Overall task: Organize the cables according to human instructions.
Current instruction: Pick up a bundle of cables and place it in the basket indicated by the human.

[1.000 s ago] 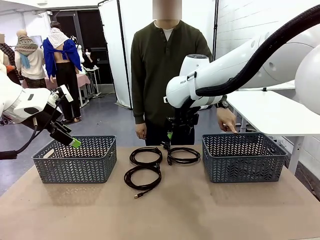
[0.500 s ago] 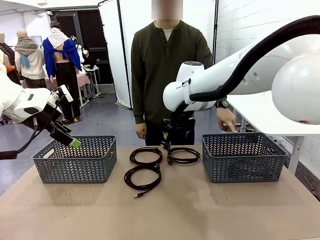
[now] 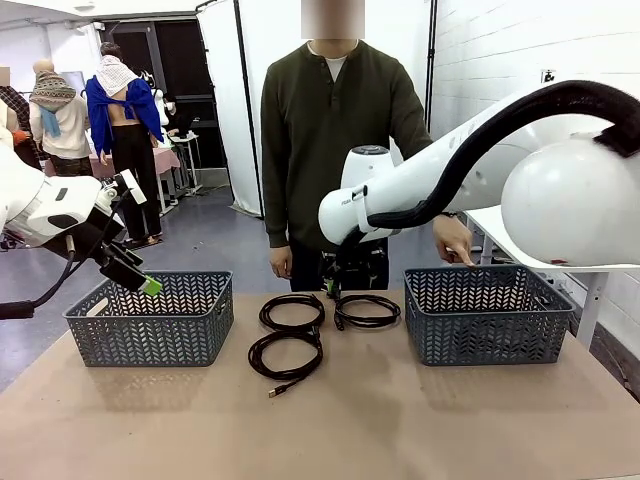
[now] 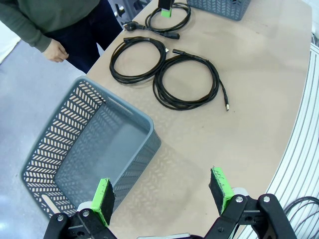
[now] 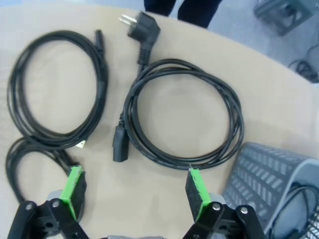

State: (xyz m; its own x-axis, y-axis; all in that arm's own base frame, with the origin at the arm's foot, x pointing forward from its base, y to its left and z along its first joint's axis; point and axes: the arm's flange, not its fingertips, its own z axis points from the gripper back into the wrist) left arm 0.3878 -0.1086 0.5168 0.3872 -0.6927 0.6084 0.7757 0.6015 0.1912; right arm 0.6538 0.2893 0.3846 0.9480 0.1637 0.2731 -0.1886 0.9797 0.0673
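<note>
Front view: your right hand (image 3: 333,286) hung released and empty low over the far side of the bench (image 3: 420,420). It sat above the gap between the two far cables, with the plug coil (image 3: 367,311) just below it toward the right basket (image 3: 485,315). The person's hand (image 3: 455,243) touched that basket's rim. Your left hand (image 3: 140,281) sat over the left basket (image 3: 150,320), well apart from every coil, so the right arm was the nearer.

Left wrist view: the left hand's pads (image 4: 103,198) stood spread and held nothing. The near coil (image 4: 187,82) lay far ahead of them.

Right wrist view: the plug coil lay flat just beyond the fingertips (image 5: 194,185). Its near arc lay just ahead of the right one, and its connector end was nearer the left pad. The neighbouring coil (image 5: 99,84) lay off to the left.
</note>
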